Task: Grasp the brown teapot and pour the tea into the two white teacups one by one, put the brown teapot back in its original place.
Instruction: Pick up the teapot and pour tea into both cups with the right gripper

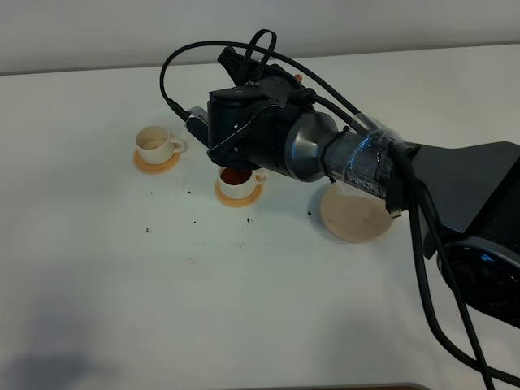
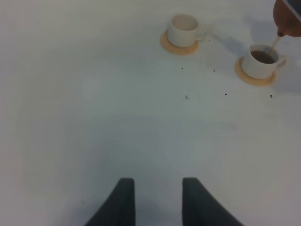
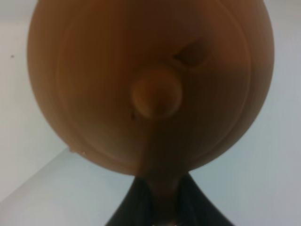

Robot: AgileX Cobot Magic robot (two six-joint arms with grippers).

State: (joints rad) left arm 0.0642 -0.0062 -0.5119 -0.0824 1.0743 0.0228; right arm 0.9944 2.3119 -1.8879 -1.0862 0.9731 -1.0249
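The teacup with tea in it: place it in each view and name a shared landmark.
Exterior high: teacup with tea, mid-picture on an orange coaster, partly under the right arm.
Left wrist: right edge, below the brown teapot, tea streaming in.
Right wrist: not in it; the brown teapot fills the picture.
Landmark: the empty teacup, seen in exterior high and left wrist only.

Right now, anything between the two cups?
Nothing: only bare table between the empty cup and the cup with tea. The left wrist view shows it best.
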